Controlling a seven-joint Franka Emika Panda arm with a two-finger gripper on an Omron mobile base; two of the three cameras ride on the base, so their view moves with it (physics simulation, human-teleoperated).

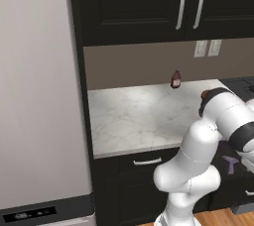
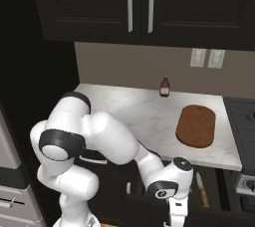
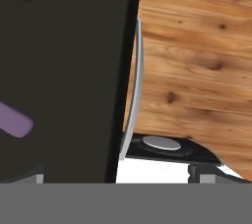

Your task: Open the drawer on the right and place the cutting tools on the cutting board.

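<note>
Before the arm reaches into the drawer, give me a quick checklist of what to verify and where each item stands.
1. Drawer pulled open: ok, its dark inside shows in the hand view.
2. Purple cutting tool in sight inside: ok.
3. Gripper open: ok.
4. Cutting board bare on top: ok.
5. Red bottle apart from the board: ok.
6. Brown-handled piece in the drawer is a cutting tool: ok.

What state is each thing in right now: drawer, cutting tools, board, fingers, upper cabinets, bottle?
Drawer: pulled open, its handle over the floor.
Cutting tools: purple, lying inside the drawer, not yet picked up.
Knife: lying in the open drawer.
Cutting board: flat on the counter, nothing on it.
Fingers: open, holding nothing.
Upper cabinets: doors shut.
Bottle: upright by the wall.
</note>
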